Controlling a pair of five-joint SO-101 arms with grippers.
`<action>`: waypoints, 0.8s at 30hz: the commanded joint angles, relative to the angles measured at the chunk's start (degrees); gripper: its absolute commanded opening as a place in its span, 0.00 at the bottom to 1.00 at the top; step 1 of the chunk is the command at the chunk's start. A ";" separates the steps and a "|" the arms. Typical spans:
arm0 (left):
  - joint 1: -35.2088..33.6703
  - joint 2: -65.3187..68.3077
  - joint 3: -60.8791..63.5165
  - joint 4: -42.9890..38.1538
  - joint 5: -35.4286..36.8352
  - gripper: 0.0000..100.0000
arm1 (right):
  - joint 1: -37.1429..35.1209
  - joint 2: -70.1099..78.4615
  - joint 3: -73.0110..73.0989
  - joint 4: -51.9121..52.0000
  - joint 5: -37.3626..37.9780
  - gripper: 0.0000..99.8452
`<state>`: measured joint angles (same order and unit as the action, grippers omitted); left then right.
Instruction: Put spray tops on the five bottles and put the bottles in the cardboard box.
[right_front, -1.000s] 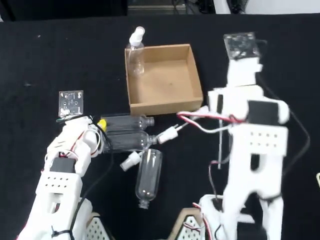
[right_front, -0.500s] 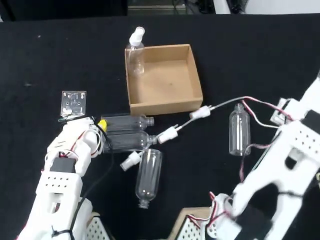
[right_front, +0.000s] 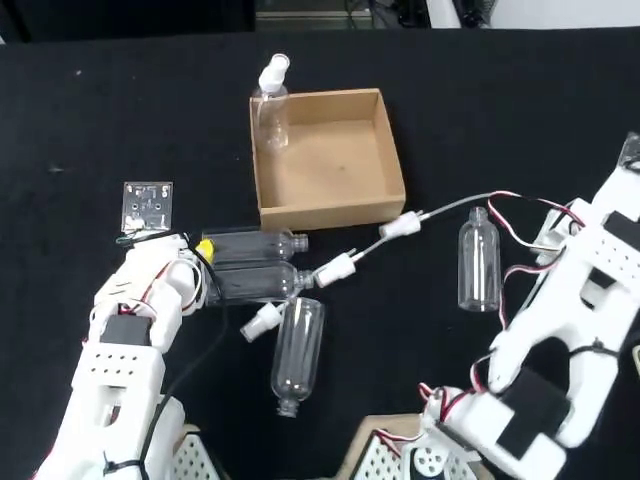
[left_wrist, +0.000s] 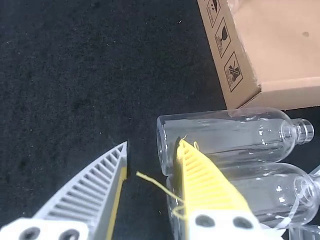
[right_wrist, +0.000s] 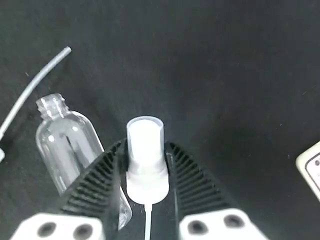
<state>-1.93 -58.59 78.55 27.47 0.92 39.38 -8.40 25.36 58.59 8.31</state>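
Swung toward four o'clock of the box (right_front: 330, 212), my right claw (right_wrist: 144, 146) pinches a spray top (right_wrist: 146, 167) pointing head-first ahead, tube (right_wrist: 146, 222) trailing back, beside a bottle (right_front: 478, 262) necked toward twelve; my left claw (left_wrist: 151, 150) gapes.

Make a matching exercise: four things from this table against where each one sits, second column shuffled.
1. capped bottle
2. spray top of the right wrist view
3. lone open bottle
4. paired open bottles

a. beside the left tool
b. gripped in the right tool
c. at the cardboard box far left corner
d. on the black table, right of the box

Pairs: 1-c, 2-b, 3-d, 4-a
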 joint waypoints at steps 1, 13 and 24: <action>0.66 -0.97 -0.92 -0.88 -0.88 0.16 | 0.97 3.47 -0.57 -1.32 0.09 0.05; 0.66 -0.97 -0.92 -0.88 -0.88 0.16 | 0.62 11.30 -11.12 7.30 0.18 0.24; 0.66 -0.97 -1.01 -1.23 -0.88 0.16 | 1.14 13.85 -26.33 29.19 73.85 0.23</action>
<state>-1.93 -58.59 78.55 27.47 0.92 39.56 4.35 1.27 83.47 52.26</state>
